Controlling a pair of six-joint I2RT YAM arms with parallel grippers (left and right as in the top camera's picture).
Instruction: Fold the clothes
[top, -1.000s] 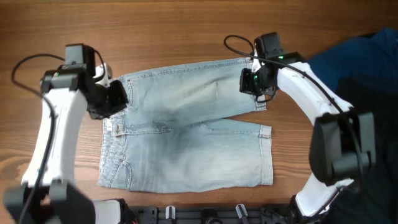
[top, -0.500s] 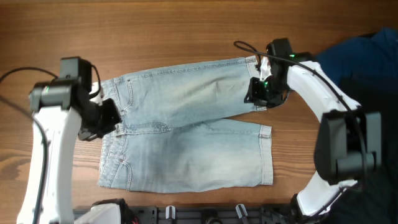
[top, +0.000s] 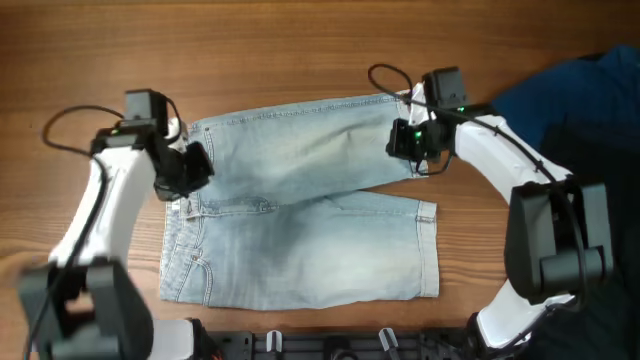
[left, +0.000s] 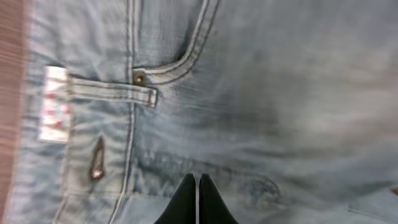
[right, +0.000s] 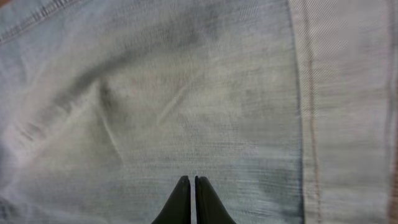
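The pale blue denim shorts (top: 300, 210) lie flat on the wooden table, waistband to the left, cuffed leg hems to the right. My left gripper (top: 192, 168) is over the waistband at the upper left; in the left wrist view its fingers (left: 197, 182) are shut, with nothing between them, above the pocket stitching and belt loop (left: 112, 92). My right gripper (top: 402, 140) is over the far leg near its cuff; in the right wrist view its fingers (right: 191, 182) are shut, empty, above the denim (right: 186, 93) beside the cuff hem (right: 348, 106).
A dark blue cloth (top: 580, 100) lies at the right edge of the table. Bare wood (top: 300, 45) runs along the far side. A black rail (top: 330, 345) runs along the near edge.
My left gripper moved lower over the waistband corner. My right gripper stayed about where it was over the far leg. The shorts have not moved.
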